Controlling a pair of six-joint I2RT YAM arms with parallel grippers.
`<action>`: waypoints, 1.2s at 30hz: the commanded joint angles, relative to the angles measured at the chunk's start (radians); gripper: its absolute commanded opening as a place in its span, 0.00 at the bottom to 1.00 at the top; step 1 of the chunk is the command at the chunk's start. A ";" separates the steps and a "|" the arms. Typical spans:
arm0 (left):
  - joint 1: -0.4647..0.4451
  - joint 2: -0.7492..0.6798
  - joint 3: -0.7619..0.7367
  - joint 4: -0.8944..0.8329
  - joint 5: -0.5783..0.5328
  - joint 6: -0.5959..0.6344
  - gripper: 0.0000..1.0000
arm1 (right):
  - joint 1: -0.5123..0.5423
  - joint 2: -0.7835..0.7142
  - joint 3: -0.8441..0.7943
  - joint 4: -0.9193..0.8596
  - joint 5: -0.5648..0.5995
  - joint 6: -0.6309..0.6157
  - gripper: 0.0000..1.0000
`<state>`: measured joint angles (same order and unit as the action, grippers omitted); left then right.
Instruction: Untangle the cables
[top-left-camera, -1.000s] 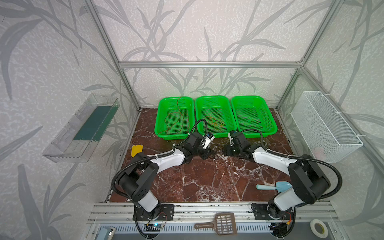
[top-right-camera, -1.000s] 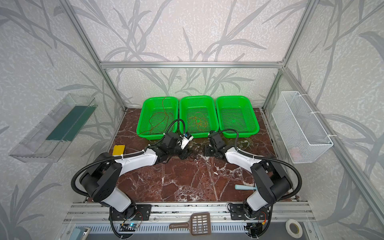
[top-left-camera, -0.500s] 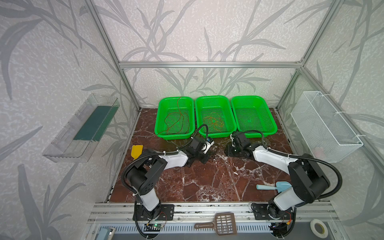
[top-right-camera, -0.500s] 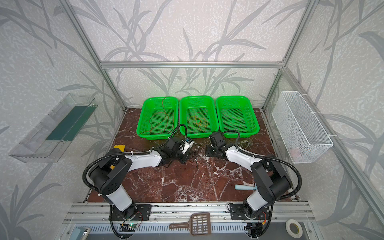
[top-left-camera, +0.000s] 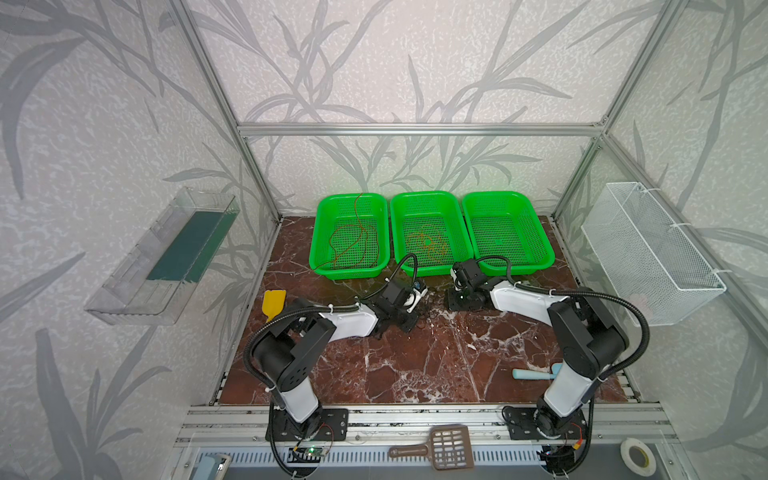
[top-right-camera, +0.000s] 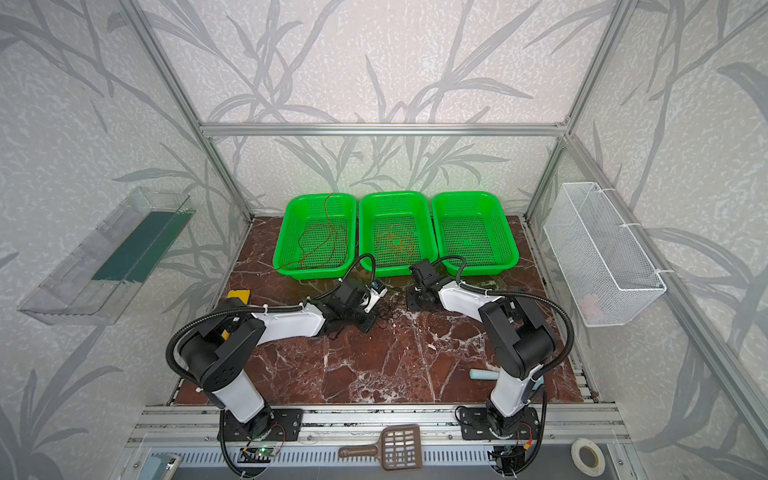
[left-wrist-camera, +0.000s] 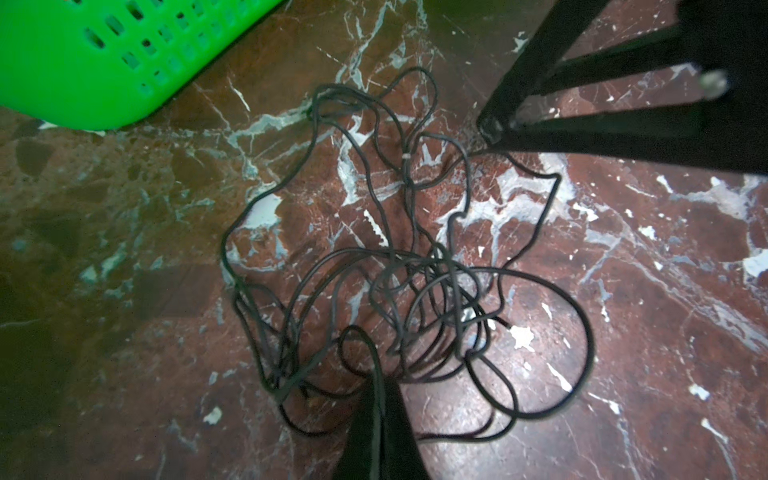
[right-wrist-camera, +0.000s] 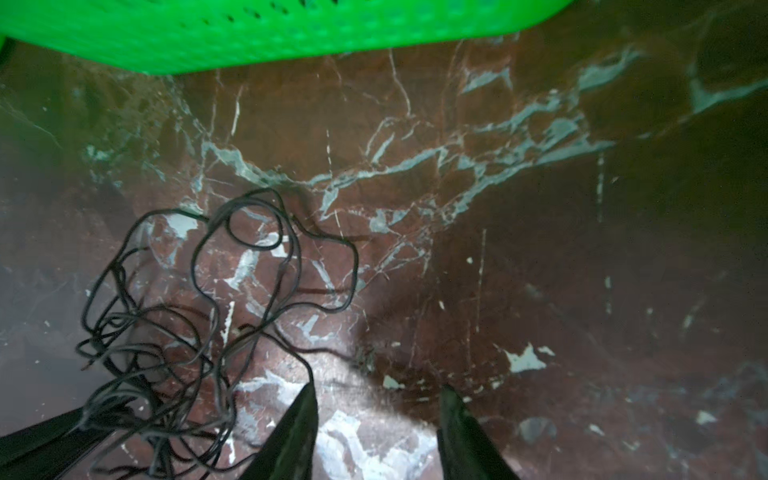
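The black cable (left-wrist-camera: 407, 266) lies as a loose heap of overlapping loops on the surface (left-wrist-camera: 623, 332), just in front of the middle basket (top-left-camera: 424, 272). The orange cable (top-left-camera: 428, 245) is already in that basket, and the red-brown cable (top-left-camera: 353, 245) is in the left basket (top-left-camera: 345, 272). Your left tool (left-wrist-camera: 376, 390) has just closed on a strand at the heap's edge, so you likely have an anchor to pull from. Your right tool (right-wrist-camera: 376, 415) rests beside the heap, fingers apart and holding nothing.
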<state>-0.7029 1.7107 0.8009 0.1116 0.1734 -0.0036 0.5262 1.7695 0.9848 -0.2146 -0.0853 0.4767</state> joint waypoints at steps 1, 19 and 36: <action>-0.009 -0.009 -0.004 -0.024 -0.020 -0.013 0.01 | 0.000 0.012 0.014 0.023 -0.033 0.040 0.47; -0.015 0.006 0.007 -0.034 -0.017 -0.012 0.00 | 0.003 0.036 -0.030 0.181 -0.051 0.143 0.47; -0.015 0.013 0.026 -0.067 -0.028 -0.009 0.00 | 0.002 0.099 0.029 0.156 -0.051 0.142 0.24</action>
<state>-0.7128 1.7130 0.8036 0.0734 0.1577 -0.0036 0.5358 1.8416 0.9939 -0.0383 -0.1585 0.6220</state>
